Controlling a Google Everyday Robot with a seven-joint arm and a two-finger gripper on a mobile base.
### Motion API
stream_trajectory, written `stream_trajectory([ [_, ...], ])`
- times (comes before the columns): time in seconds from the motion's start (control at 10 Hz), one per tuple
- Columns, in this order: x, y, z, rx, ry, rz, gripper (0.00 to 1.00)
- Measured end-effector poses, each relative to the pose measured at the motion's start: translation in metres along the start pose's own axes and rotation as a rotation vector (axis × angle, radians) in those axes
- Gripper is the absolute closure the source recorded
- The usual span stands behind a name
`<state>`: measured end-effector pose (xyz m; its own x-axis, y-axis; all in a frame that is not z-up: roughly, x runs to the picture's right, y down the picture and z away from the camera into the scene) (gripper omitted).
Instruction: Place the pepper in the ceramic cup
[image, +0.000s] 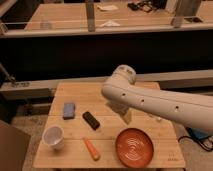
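The pepper (91, 148), small, orange-red and tapered, lies on the wooden table (80, 92) near its front edge. Left of it stands the white ceramic cup (53, 137), upright, near the front left corner. My white arm reaches in from the right across the table's middle. The gripper (124, 114) hangs below the arm's elbow, mostly hidden by it, above the table to the right of and behind the pepper. It touches neither the pepper nor the cup.
A round orange plate (135, 147) sits at the front right, beside the pepper. A black oblong object (90, 120) and a blue block (69, 110) lie behind the pepper and cup. A dark counter wall runs behind the table.
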<state>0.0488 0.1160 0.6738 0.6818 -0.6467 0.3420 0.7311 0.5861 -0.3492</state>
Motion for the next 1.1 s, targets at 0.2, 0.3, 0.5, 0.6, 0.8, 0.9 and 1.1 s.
stream_trajectory([
  [0.2, -0.005, -0.002, -0.001, 0.016, -0.008, -0.029, 0.20],
  [0.3, -0.006, -0.002, -0.001, 0.022, -0.014, -0.044, 0.20],
  [0.5, -0.011, -0.004, -0.001, 0.038, -0.027, -0.078, 0.20],
  [0.6, -0.014, -0.005, -0.001, 0.046, -0.033, -0.090, 0.20],
  [0.8, -0.020, -0.009, -0.001, 0.059, -0.043, -0.112, 0.20],
  [0.9, -0.023, -0.010, -0.001, 0.065, -0.049, -0.126, 0.20],
  [1.1, -0.027, -0.011, -0.002, 0.076, -0.061, -0.155, 0.20],
])
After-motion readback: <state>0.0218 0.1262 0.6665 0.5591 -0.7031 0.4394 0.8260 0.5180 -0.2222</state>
